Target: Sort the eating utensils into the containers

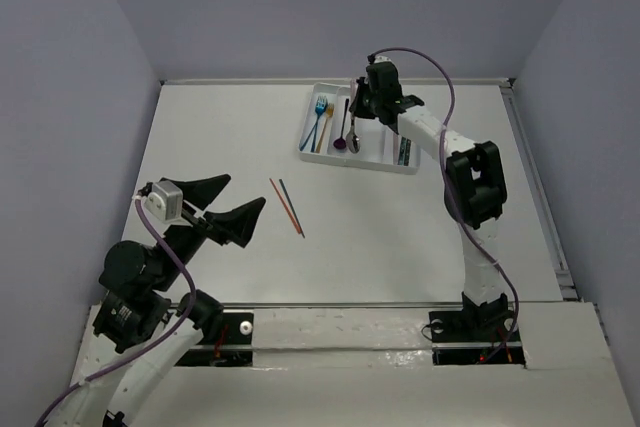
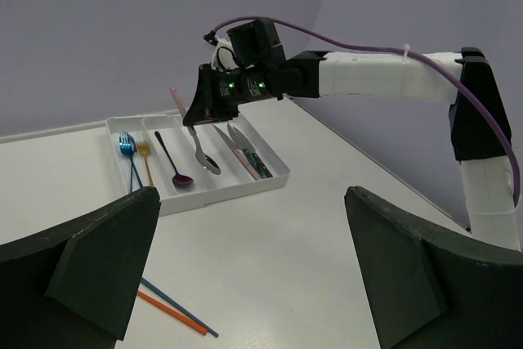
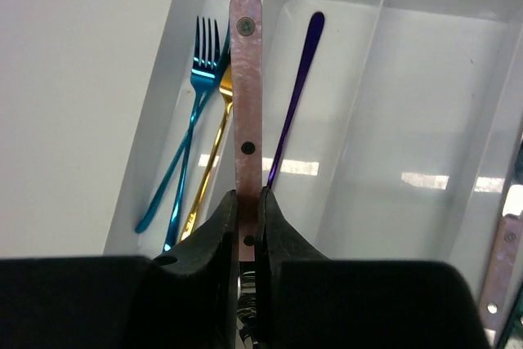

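**Top view.** Right gripper (image 1: 365, 99) hangs over the tray (image 1: 378, 147); its load shows beside the wrist. Left gripper (image 1: 226, 210) gapes, empty. Chopsticks (image 1: 287, 205) lie just beyond its tips.

**Left wrist view.** Right jaws pinch the pink spoon (image 2: 210, 163) by its handle, bowl slanting down below them into the tray. Floor contact and exact compartment are unclear.

**Right wrist view.** The handle runs straight ahead of the fingers. Blue fork (image 3: 206, 46) and gold fork (image 3: 214, 140) lie left of it, purple spoon (image 3: 293, 96) right. The bowl is hidden behind the fingers.

**Judgement.** Light, stiff, glossy; it is likely to swivel in so narrow a pinch. A mid-handle hold suits best.
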`<state>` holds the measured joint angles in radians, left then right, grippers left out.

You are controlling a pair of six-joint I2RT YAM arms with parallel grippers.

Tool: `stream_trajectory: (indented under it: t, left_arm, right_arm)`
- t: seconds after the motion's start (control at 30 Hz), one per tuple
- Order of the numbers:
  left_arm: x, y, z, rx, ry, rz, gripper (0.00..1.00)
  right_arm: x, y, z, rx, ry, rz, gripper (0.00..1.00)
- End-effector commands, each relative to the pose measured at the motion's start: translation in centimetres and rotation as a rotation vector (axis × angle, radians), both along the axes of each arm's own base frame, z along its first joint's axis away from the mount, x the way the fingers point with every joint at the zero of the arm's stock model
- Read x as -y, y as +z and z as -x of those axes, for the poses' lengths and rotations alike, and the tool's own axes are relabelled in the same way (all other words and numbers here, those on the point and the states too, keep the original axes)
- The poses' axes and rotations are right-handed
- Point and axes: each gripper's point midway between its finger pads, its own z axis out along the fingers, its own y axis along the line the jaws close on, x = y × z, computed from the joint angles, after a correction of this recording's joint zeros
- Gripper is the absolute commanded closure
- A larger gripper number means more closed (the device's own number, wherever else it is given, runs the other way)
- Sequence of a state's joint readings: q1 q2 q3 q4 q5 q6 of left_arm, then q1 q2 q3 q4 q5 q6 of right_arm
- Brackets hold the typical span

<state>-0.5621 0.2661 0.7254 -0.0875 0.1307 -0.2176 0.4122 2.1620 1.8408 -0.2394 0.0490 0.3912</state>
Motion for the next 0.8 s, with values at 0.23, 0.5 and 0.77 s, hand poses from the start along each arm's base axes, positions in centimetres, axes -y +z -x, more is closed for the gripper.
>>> stream_trajectory:
  t: [0.23,0.5,0.77]
  left_arm:
    - [-0.2,0.9,-1.0,0.025,0.03,0.001,0.01]
    - [-0.2,0.8,-1.2,0.02,0.035,-0.003,0.01]
    - [-0.2,0.7,-1.5,0.015,0.044,-0.006,0.01]
  right_arm:
    - [-3.5,0.1,-4.4,0.042,0.006,-0.067,0.66]
    - [-4.3,4.0,-1.9,0.106,0.083,-0.01,0.24]
    - [-10.5,2.1,11.4,0.126,0.274,0.047,0.5]
